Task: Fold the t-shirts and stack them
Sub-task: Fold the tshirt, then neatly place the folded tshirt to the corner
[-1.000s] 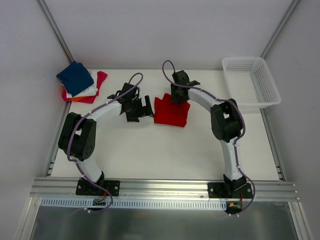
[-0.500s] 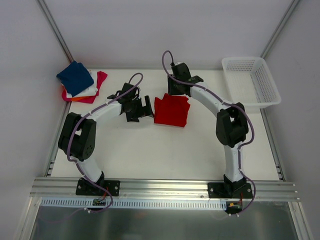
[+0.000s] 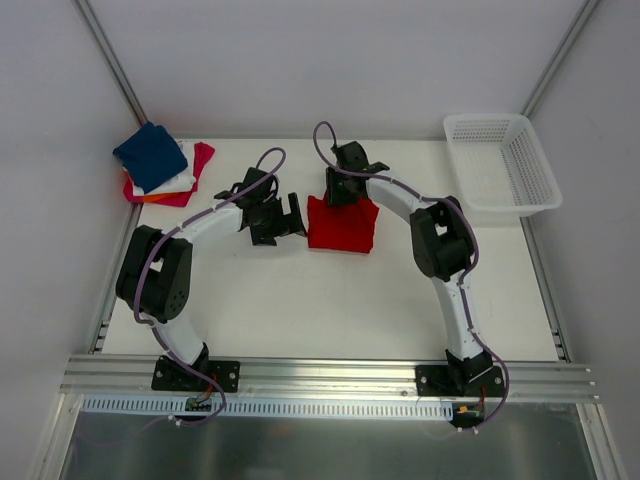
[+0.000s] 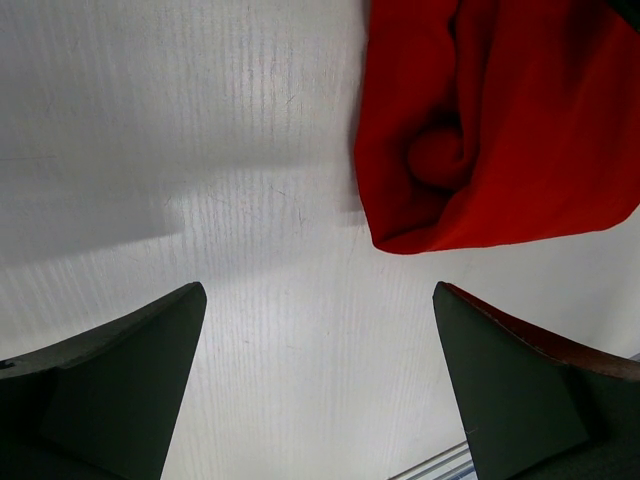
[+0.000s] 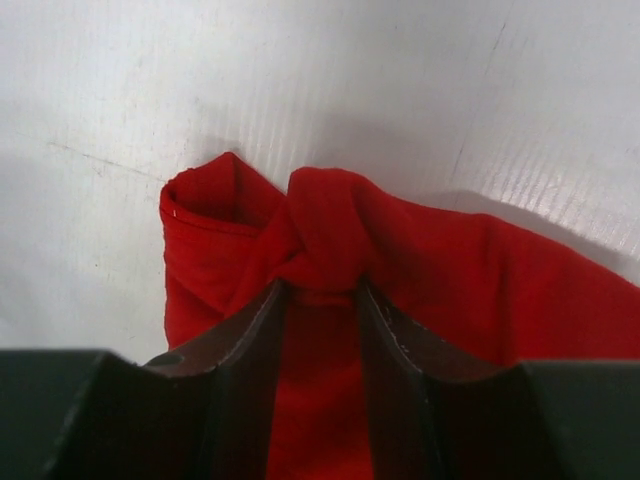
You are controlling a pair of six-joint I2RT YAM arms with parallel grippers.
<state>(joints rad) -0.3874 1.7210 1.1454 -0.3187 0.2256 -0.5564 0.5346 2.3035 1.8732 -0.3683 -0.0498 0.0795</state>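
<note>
Right jaws: narrow, part open at a bunched fold at the far edge of the red t-shirt [image 3: 342, 228]. Left jaws: wide, empty, over the counter [image 3: 330, 300] just left of the shirt. Shirt lies mid-counter, toward the far edge. Folded tees [image 3: 158, 165] stacked at far-left corner, navy on top.

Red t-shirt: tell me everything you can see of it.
The red t-shirt is plain, bright, soft cloth, folded into a rough, rumpled square lying on the table. The right gripper has its jaws part open at a bunched fold at its far edge. The open left gripper hovers beside it, not touching.
</note>
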